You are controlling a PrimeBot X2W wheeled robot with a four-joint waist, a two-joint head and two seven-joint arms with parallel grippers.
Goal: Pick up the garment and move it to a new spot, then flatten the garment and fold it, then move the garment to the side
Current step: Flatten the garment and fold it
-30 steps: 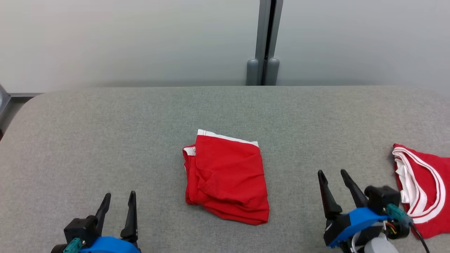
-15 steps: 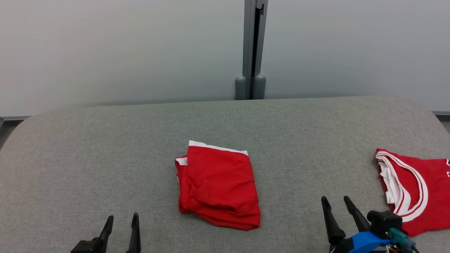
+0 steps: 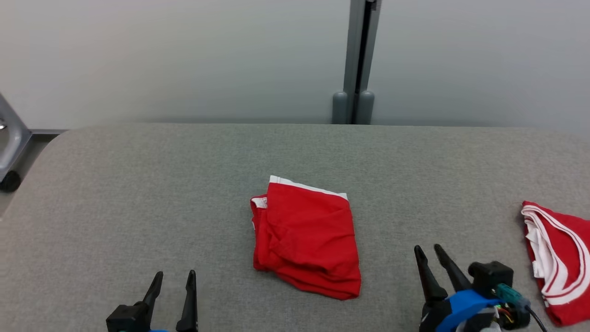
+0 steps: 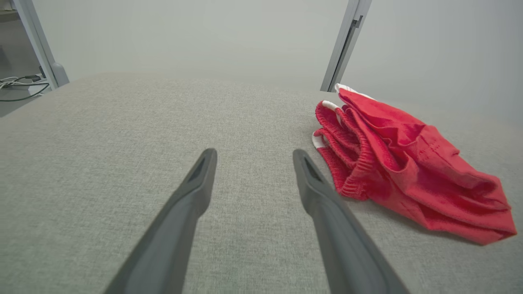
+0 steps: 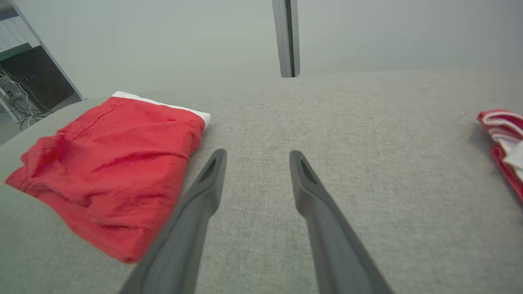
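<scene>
The garment [image 3: 306, 237] is red with a white band along its far edge and lies folded into a rough square in the middle of the grey padded table [image 3: 138, 193]. My left gripper [image 3: 175, 274] hovers open near the front edge, to the garment's left, with nothing between its fingers. In the left wrist view the garment [image 4: 408, 159] lies just right of the left gripper [image 4: 253, 153], apart from it. To the garment's right my right gripper [image 3: 427, 249] is open and empty. The right wrist view has the garment [image 5: 114, 155] left of the right gripper [image 5: 257, 153].
A second red garment with white stripes [image 3: 560, 258] lies at the table's right edge, also visible at the right wrist view's right as the striped garment [image 5: 504, 134]. A grey post [image 3: 357, 60] stands against the wall behind. A metal leg with a castor [image 3: 9, 147] is beyond the left edge.
The head camera has swung, shifting the whole picture. The garment lies as before. My right gripper's fingers stand slightly closer together than a second ago.
</scene>
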